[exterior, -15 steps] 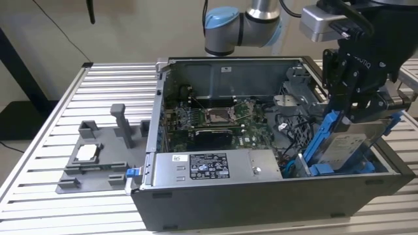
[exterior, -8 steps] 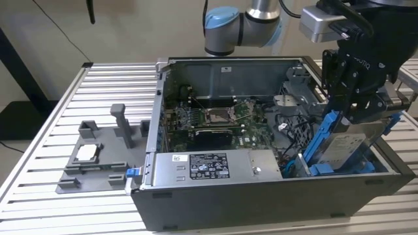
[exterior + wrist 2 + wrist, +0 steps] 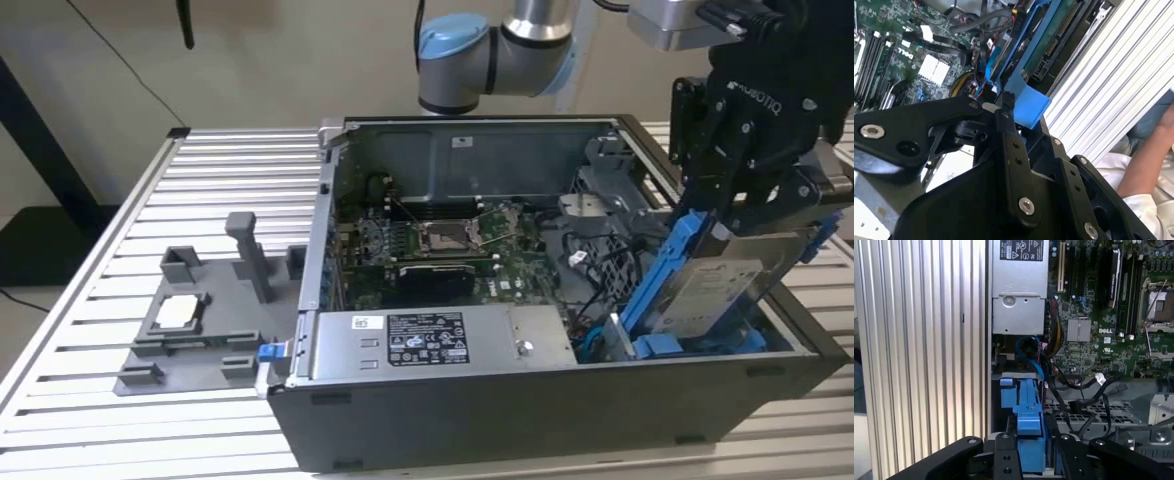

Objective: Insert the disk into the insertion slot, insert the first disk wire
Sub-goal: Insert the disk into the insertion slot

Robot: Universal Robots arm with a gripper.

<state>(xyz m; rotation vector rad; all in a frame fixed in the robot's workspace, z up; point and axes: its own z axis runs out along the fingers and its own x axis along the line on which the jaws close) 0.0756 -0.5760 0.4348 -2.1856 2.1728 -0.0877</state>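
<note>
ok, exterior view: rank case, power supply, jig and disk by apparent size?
1. Case
2. Power supply and jig: look alike, can't rank
3. Disk: smallest, though its lower end is hidden in the case

Disk (image 3: 721, 290): flat silver-grey drive w/ white label, in bright blue plastic carrier (image 3: 1029, 412). Standing on edge, tilted, approx. half sticking out. Lower end down in insertion slot (image 3: 694, 347), dark metal bay w/ blue clips, at exterior view's right.
</note>
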